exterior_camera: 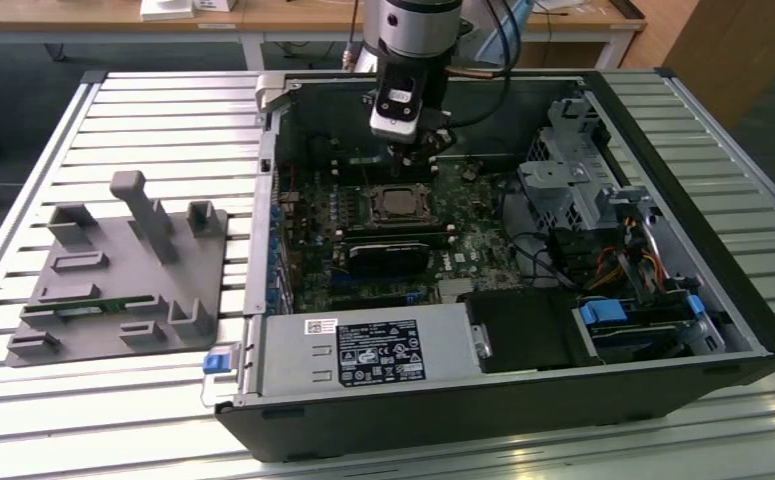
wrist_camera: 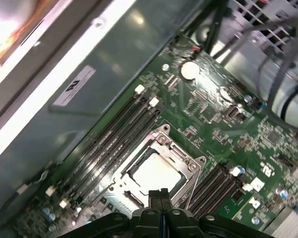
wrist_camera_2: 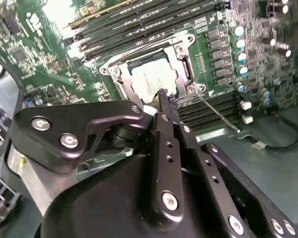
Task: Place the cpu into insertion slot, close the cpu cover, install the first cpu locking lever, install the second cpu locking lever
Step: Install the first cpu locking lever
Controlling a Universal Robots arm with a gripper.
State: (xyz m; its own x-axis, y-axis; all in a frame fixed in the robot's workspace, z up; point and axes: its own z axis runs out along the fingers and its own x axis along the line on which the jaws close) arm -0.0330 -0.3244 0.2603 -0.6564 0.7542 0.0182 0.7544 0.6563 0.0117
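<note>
- The gripper [exterior_camera: 414,160] hangs inside the open computer case [exterior_camera: 494,425], just above the motherboard's upper part in the exterior view.
- In both wrist views its black fingers [wrist_camera_2: 164,99] [wrist_camera: 159,196] are pressed together with nothing between them, their tips just beside the near edge of the socket.
- The cpu [exterior_camera: 398,204] [wrist_camera_2: 150,81] [wrist_camera: 156,173] lies flat in the insertion slot [wrist_camera_2: 141,62], its pale metal top showing; whatever is printed on it cannot be made out.
- The cpu cover [wrist_camera_2: 185,69] [wrist_camera: 189,166] lies down around the chip, its square window framing the metal top.
- A thin metal locking lever [wrist_camera_2: 216,111] runs away from one corner of the socket across the board; whether it is latched cannot be told.
- Long black memory slots [wrist_camera_2: 139,25] [wrist_camera: 114,134] run on both sides of the socket.
- A white label [wrist_camera: 74,85] with dark print sits on the case's inner wall, and a round coin cell [wrist_camera: 189,70] sits on the green board.
- A large black-and-white label [exterior_camera: 376,352] covers the power supply near the case's front edge.
- The case rests on a slatted metal surface [exterior_camera: 134,100]; a grey fixture [exterior_camera: 94,300] lies on it toward the exterior view's left.
</note>
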